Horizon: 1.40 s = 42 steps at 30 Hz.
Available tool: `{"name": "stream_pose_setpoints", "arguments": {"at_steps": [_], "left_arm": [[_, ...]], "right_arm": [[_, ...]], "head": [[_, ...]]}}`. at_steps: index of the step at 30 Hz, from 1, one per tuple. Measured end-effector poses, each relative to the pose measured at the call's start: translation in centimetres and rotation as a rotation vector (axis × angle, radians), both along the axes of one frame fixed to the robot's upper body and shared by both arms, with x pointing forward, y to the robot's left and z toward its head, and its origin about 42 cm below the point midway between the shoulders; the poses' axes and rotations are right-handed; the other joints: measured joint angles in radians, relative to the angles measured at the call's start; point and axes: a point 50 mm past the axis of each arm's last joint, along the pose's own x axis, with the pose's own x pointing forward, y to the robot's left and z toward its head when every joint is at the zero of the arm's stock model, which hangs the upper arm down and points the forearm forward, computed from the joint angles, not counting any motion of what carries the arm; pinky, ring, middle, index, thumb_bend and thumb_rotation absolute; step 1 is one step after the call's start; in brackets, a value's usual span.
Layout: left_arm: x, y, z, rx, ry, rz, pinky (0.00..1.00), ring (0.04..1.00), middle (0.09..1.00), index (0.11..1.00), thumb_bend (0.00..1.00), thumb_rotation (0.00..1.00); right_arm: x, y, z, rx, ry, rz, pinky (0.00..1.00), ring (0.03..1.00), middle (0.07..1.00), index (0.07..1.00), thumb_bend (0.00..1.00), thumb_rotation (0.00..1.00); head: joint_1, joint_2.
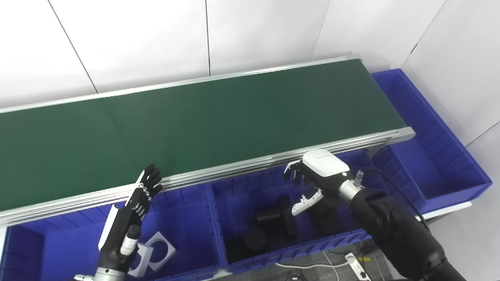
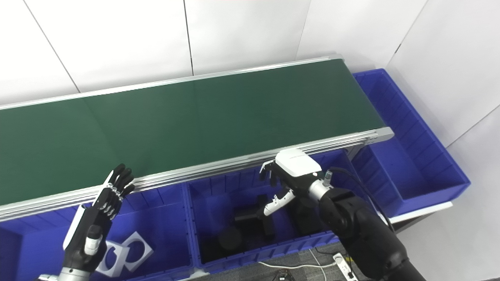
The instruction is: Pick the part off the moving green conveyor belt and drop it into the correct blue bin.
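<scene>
Belt first: green conveyor belt (image 1: 203,125) runs bare from 9 toward 2 o'clock, no part visible on it. Blue bins (image 1: 183,234) line its near rail; black parts (image 1: 269,222) lie in the middle one, white parts (image 2: 125,249) at 7 o'clock. Right hand (image 1: 312,179) hovers above the black parts, fingers spread, empty. Left hand (image 1: 133,210) stands flat, fingers straight (empty too). The right eye view shows more wall at 3 o'clock.

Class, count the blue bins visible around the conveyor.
3. Left bin under the left hand, middle bin under the right hand, and a third bin past the belt's right end. Others may be hidden.
</scene>
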Motion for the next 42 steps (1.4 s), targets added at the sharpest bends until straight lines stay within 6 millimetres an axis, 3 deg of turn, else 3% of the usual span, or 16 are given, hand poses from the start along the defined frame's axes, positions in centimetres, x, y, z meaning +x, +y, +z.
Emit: {"name": "stream_pose_setpoints", "arguments": {"at_steps": [3,10,12,18,20,21,25,30,33,37,42], "left_arm": [[0.0,0.0,0.0,0.002,0.0,0.0,0.93,0.962,0.968,0.976,0.9,0.98],[-0.1,-0.5,-0.1,0.03,-0.003,-0.005,0.91,0.955,0.954,0.97,0.91,0.98],[-0.2,-0.9,-0.1,0.025,-0.002,-0.006,0.89,0.941,0.939,0.963,0.91,0.98],[-0.6,-1.6,-0.2,0.012,0.004,-0.012,0.89,0.94,0.941,0.955,0.92,0.97],[-0.6,-1.7,-0.2,0.01,0.004,-0.009,0.89,0.941,0.938,0.953,0.93,0.96],[-0.6,-1.7,-0.2,0.011,0.004,-0.007,0.9,0.941,0.937,0.953,0.93,0.96],[-0.6,-1.9,-0.3,0.021,0.003,-0.005,0.91,0.944,0.935,0.952,0.94,0.96],[-0.7,-1.9,-0.3,0.024,0.005,0.013,0.92,0.945,0.934,0.945,0.94,0.96],[-0.8,-2.2,-0.4,0.036,0.003,0.015,0.92,0.945,0.932,0.942,0.94,0.97],[-1.0,-3.0,-0.5,0.05,0.003,0.009,0.91,0.944,0.936,0.945,0.92,0.98],[-1.5,-4.0,-0.8,0.058,0.01,-0.012,0.92,0.948,0.939,0.939,0.89,0.98]], "right_arm": [[-0.5,0.5,1.0,0.04,-0.022,0.014,0.41,0.51,0.593,0.628,1.0,0.54],[-2.3,2.6,5.3,0.241,-0.145,0.041,0.41,0.498,0.569,0.622,1.0,0.51],[-2.8,3.4,5.7,0.312,-0.158,0.041,0.42,0.509,0.576,0.625,1.0,0.5],[-4.9,6.6,6.6,0.614,-0.237,-0.001,0.48,0.568,0.625,0.646,0.99,0.62],[-5.5,8.1,6.5,0.71,-0.262,-0.007,0.5,0.588,0.641,0.656,0.98,0.63],[-5.8,8.7,6.4,0.745,-0.269,-0.005,0.51,0.597,0.648,0.66,0.98,0.64],[-6.4,10.2,6.3,0.877,-0.308,0.014,0.57,0.662,0.713,0.697,0.98,0.75],[-6.6,12.9,4.1,1.115,-0.306,-0.05,0.68,0.763,0.812,0.787,0.95,0.91],[-6.9,15.0,1.8,1.268,-0.256,-0.143,0.82,0.858,0.87,0.863,0.97,0.94],[-7.0,17.4,-1.5,1.354,-0.192,-0.219,0.94,0.946,0.936,0.918,0.98,0.99],[-6.3,16.8,-4.1,1.36,-0.159,-0.218,0.96,0.967,0.945,0.927,0.98,1.0]], "head": [[0.02,0.003],[0.106,0.011],[0.159,0.012],[0.282,0.015],[0.282,0.015],[0.322,0.018],[0.357,0.02],[0.486,-0.015],[0.501,-0.028],[0.557,-0.058],[0.641,-0.072]]}}
